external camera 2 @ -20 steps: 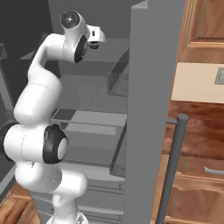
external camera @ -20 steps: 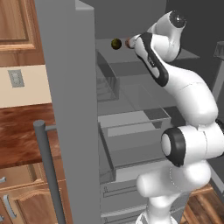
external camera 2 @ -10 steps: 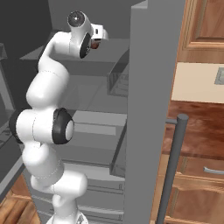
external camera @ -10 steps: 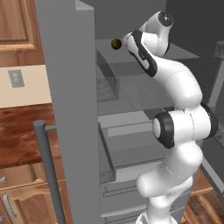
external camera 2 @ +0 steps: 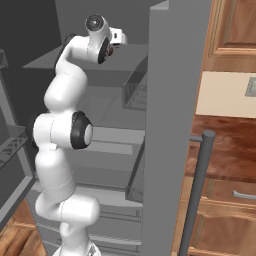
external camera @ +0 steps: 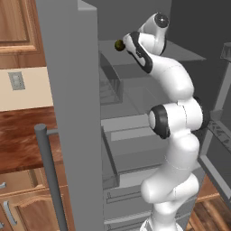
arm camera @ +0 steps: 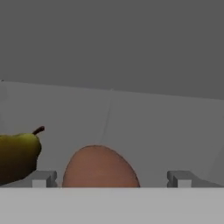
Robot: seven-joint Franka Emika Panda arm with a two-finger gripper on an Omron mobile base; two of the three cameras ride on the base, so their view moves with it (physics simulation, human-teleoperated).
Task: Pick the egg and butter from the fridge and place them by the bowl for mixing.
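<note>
Now the wide-open, empty gripper (arm camera: pixel 109 178) should centre on the egg (arm camera: pixel 100 167), probably near the shelf's (arm camera: pixel 166 131) middle, avoiding the pear (arm camera: pixel 17 157).

Item: yellow-green pear with a short reddish-brown stem (arm camera: pixel 17 157), lying at the left edge of the hand view on a grey surface; appears as a small dark olive ball (external camera: pixel 119 44) in the left base view.

Item: brown wooden wall cabinets (external camera: pixel 18 34), upper left.

Item: pale grey wall switch plate (external camera: pixel 16 80) on a beige wall.

Item: brown wooden lower drawers with grey bar pulls (external camera 2: pixel 239 196).

Item: reddish wooden floor (external camera: pixel 212 219).
</note>
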